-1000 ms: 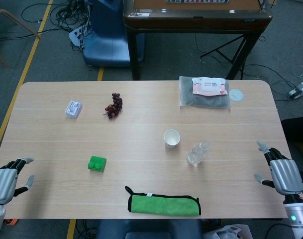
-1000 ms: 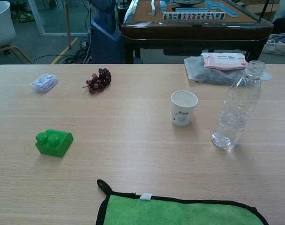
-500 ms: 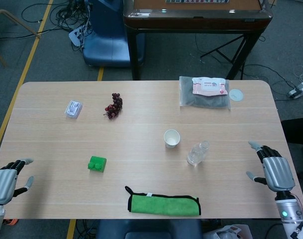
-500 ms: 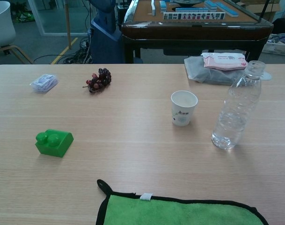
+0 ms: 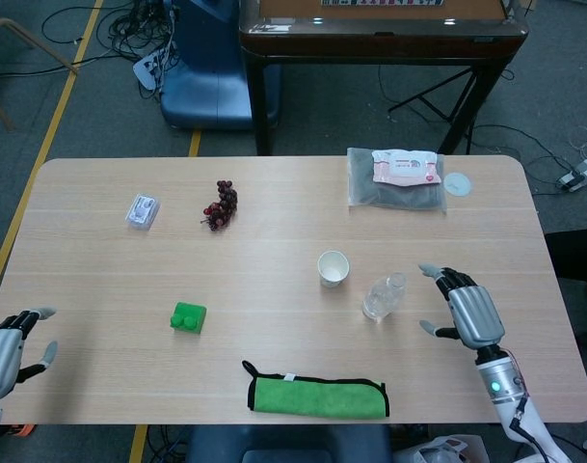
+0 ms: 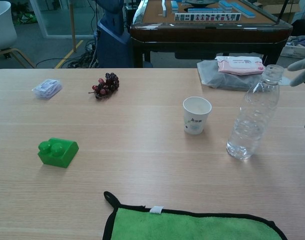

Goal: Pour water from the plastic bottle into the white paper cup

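Observation:
A clear plastic bottle (image 5: 384, 296) (image 6: 253, 114) stands upright on the table, uncapped, with a little water in its base. Just left of it stands the white paper cup (image 5: 333, 268) (image 6: 196, 115), upright. My right hand (image 5: 464, 310) hovers a short way right of the bottle, fingers spread and holding nothing; only its fingertips (image 6: 301, 70) show at the chest view's right edge. My left hand (image 5: 6, 345) sits open at the table's near left corner, far from both.
A green cloth (image 5: 318, 395) lies at the front edge, a green block (image 5: 188, 317) to the left. Grapes (image 5: 220, 204) and a small clear packet (image 5: 143, 209) lie further back. A wipes pack (image 5: 403, 167) on a grey pouch and a flat pale disc sit back right.
My right hand has moved left from the table's right edge toward the bottle, still holding nothing. My left hand has drifted slightly to the left. Bottle and cup have not moved.

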You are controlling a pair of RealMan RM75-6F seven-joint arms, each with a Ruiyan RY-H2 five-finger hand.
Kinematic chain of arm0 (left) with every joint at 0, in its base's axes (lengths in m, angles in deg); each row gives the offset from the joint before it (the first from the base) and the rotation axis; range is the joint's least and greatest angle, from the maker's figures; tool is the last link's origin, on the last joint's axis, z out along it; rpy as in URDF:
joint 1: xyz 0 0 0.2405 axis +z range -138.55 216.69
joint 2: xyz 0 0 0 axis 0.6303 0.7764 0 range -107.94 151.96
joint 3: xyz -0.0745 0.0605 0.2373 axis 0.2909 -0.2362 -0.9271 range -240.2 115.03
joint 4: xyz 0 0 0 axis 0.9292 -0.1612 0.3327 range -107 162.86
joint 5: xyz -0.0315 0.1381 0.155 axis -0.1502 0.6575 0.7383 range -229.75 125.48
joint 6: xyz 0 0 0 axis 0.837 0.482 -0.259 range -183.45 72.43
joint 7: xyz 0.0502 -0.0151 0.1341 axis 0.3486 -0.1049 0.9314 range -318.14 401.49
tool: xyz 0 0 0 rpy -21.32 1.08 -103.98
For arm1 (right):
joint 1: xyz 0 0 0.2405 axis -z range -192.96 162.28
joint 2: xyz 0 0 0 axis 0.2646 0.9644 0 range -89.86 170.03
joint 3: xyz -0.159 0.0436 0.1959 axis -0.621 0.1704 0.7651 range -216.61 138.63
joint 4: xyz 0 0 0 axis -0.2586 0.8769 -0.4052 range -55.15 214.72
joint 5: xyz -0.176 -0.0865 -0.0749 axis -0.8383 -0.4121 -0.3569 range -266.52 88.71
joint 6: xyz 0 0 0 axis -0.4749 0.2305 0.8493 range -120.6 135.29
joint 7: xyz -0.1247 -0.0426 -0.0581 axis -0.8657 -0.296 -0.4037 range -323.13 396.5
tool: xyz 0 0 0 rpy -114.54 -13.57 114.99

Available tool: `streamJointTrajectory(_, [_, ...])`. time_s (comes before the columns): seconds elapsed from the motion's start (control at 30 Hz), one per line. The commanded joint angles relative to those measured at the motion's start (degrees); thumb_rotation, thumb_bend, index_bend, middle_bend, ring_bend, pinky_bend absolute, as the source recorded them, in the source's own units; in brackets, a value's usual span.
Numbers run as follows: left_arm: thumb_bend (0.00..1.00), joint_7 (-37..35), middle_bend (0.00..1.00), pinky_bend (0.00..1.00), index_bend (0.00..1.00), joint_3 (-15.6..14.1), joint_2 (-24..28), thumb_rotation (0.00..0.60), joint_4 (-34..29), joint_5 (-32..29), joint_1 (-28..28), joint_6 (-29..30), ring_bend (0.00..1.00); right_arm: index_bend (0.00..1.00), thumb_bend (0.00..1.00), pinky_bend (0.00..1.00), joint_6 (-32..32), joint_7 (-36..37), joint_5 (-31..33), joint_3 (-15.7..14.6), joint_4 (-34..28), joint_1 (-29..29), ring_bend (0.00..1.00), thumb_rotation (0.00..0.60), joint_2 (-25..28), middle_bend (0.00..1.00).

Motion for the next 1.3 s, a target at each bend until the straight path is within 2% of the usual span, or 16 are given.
streamJointTrajectory(0.03, [0.32,-0.21,0.35,0.55,0.31,0.04,0.19,0.6,-0.11,-0.04,0.14,0.18,0.38,0.17,0.05,0.28,1.95,0.68,0.34,0.5,1.28,-2.0,0.19,0.6,-2.73,0.25])
streamJointTrajectory(0.43, [0.32,0.07,0.35,0.55,0.31,0.15,0.41,0.6,-0.13,-0.7,0.19,-0.33,0.38,0.17,0.05,0.28,5.94,7.32,1.7,0.11,6.85,-5.13,0.19,0.6,-7.88,0.25])
streamJointTrajectory(0.73, [0.32,0.6,0.35,0.55,0.31,0.15,0.21,0.6,0.01,-0.93,0.06,-0.79,0.38,0.17,0.05,0.28,5.74,15.95,0.9,-0.57,13.9,-5.82,0.2,0.6,-11.13,0.27])
streamJointTrajectory(0.97, [0.32,0.79,0.35,0.55,0.31,0.16,0.03,0.6,0.2,-1.12,-0.03,-1.09,0.38,0.17,0.05,0.29,5.23,22.03,-1.33,-1.66,21.66,-6.97,0.2,0.6,-14.84,0.28])
streamJointTrajectory(1.3, [0.32,0.81,0.35,0.55,0.31,0.07,-0.03,0.6,0.36,-1.07,0.02,-1.17,0.38,0.21,0.05,0.29,4.84,25.9,-1.75,-1.98,26.5,-8.0,0.21,0.6,-17.94,0.31])
